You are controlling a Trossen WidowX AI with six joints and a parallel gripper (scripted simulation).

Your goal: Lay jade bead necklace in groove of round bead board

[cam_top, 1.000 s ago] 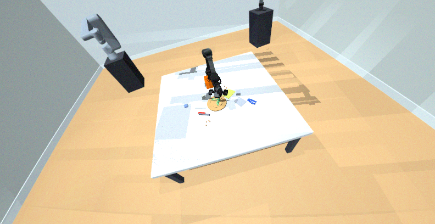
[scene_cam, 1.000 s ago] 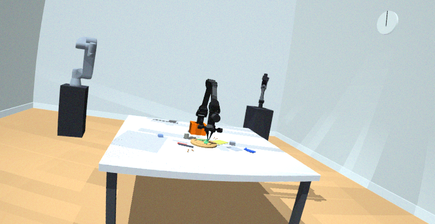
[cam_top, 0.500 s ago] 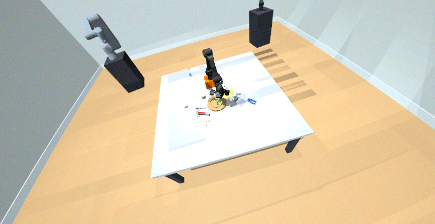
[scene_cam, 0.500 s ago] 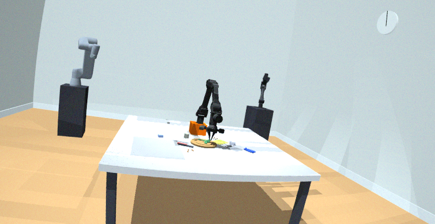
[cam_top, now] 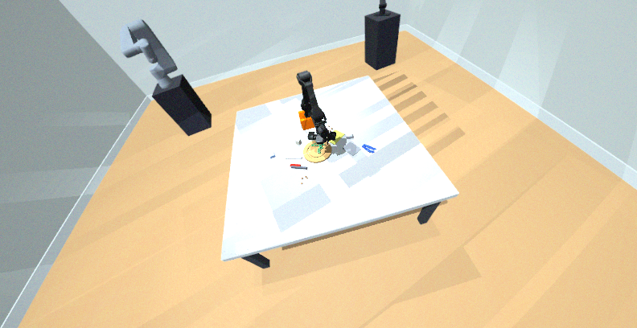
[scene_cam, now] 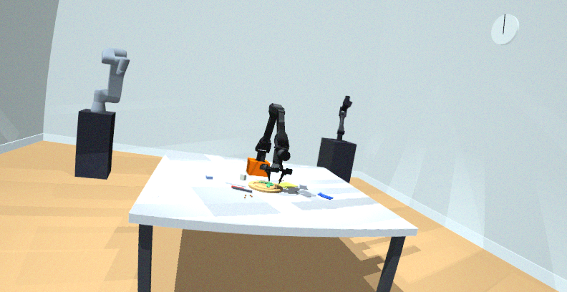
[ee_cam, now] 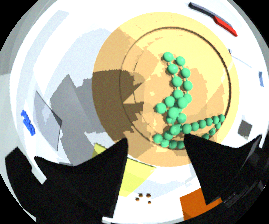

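Observation:
The round tan bead board [cam_top: 307, 156] [scene_cam: 253, 188] [ee_cam: 110, 55] lies on the table, with a thin circular groove. The jade bead necklace [cam_top: 319, 149] [scene_cam: 269, 184] [ee_cam: 177, 81] lies bunched on it. In the wrist view a narrow double strand runs up across the inside of the ring from a clump at the middle. Another narrow loop reaches the groove's right side, and some beads lie along its lower part; whether they sit in it I cannot tell. My gripper [scene_cam: 274, 182] [ee_cam: 156, 138] is open, low over the board's edge nearest the arm base, with nothing held. The fingers hide a little of the board's edge.
A yellow piece [cam_top: 339, 136] [ee_cam: 137, 172] lies beside the board, and an orange block [cam_top: 306, 123] [ee_cam: 192, 202] is at the arm's base. A grey cube [ee_cam: 245, 128], a red and dark tool [cam_top: 295, 166] [ee_cam: 225, 26] and a blue object [cam_top: 368, 148] [ee_cam: 28, 123] lie around it.

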